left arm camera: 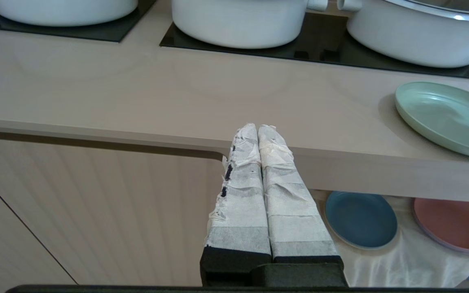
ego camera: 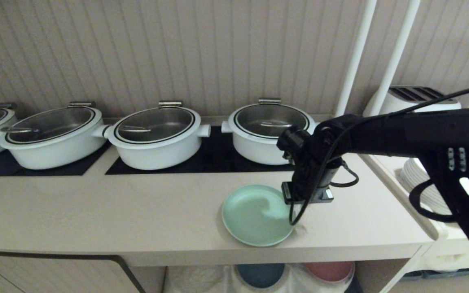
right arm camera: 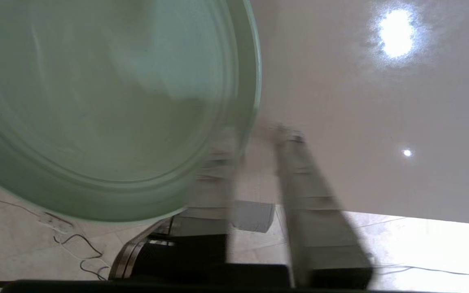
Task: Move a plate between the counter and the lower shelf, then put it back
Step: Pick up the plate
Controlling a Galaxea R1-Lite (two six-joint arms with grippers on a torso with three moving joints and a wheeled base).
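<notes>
Plate [ego camera: 255, 215] first: the mint-green one lies flat on the counter [ego camera: 96, 211], close to the rounded front edge, in front of the rightmost white pot [ego camera: 269, 132]. In my right wrist view its rim reaches a little way out past the counter edge, with floor showing underneath.

My right claw [right arm camera: 255, 138] hangs over the plate's right-hand rim, reaching in from the right side of the counter. Its two taped fingers [right arm camera: 299, 179] stand a little way apart. One finger sits half behind the plate's rim and the other lies outside it, against the bare counter. That view is smeared, so I would only say the fingers seem to have let go of the rim; I cannot make out firm contact.

My left claw [left arm camera: 257, 130] is parked off to the left, a little above counter height, pointing at the counter's front edge. Its two paper-wrapped fingers [left arm camera: 240, 195] are pressed together with nothing between them.

Under the counter is the lower shelf [left arm camera: 401, 260], its floor covered by a wrinkled white cloth. A dark blue plate [left arm camera: 360, 219] and a pink plate [left arm camera: 454, 224] rest on that cloth side by side, the blue one to the left.

Three more white pots with glass lids line the back of the counter on black hob panels [ego camera: 214, 158].
</notes>
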